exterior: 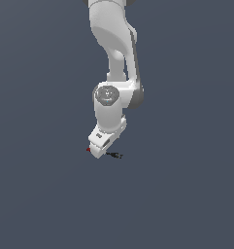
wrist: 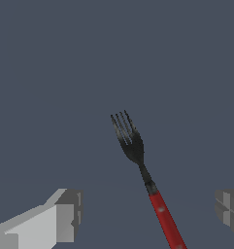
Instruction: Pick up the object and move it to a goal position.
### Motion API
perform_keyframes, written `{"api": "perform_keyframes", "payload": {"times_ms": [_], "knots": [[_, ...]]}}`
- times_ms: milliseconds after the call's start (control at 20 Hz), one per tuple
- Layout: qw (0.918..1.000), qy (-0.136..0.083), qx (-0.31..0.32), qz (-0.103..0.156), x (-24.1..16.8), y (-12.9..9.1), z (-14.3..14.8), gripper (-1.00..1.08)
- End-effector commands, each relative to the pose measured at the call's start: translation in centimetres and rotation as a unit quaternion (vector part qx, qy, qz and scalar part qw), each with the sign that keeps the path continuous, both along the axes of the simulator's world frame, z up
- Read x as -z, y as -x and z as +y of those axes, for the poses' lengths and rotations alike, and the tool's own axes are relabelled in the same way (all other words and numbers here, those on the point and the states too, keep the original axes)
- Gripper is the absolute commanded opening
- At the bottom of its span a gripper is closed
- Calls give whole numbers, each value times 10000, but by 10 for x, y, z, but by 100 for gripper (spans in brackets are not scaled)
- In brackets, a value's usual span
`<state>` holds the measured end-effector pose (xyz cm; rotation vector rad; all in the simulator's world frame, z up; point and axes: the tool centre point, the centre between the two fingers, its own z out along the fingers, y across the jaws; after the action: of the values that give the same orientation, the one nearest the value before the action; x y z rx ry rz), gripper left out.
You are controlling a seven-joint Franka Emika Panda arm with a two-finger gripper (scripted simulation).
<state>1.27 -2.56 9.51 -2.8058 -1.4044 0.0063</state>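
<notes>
From my station I saw the arm [exterior: 113, 58] reaching straight down over the plain dark floor [exterior: 186, 194], with the gripper [exterior: 103, 150] low above the fork [exterior: 114, 155], whose red handle tip peeked out on the exterior view's left of the hand and whose black tines stuck out on its right. On the wrist feed the fingers [wrist: 65, 219] stood wide apart, and the fork [wrist: 142, 180] lay on the floor [wrist: 50, 73] between them, touching neither.

Glossy white rounded arm [exterior: 113, 58] links, grey joint seams, round grey cap, blocky grey-tipped jaws.
</notes>
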Motion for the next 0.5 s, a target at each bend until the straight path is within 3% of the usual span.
{"api": "perform_keyframes", "payload": {"times_ms": [0, 450], "knots": [[9995, 4, -320, -4, 6, 0, -6, 100], [9906, 7, -1367, -16, 26, -1, -23, 100]]}}
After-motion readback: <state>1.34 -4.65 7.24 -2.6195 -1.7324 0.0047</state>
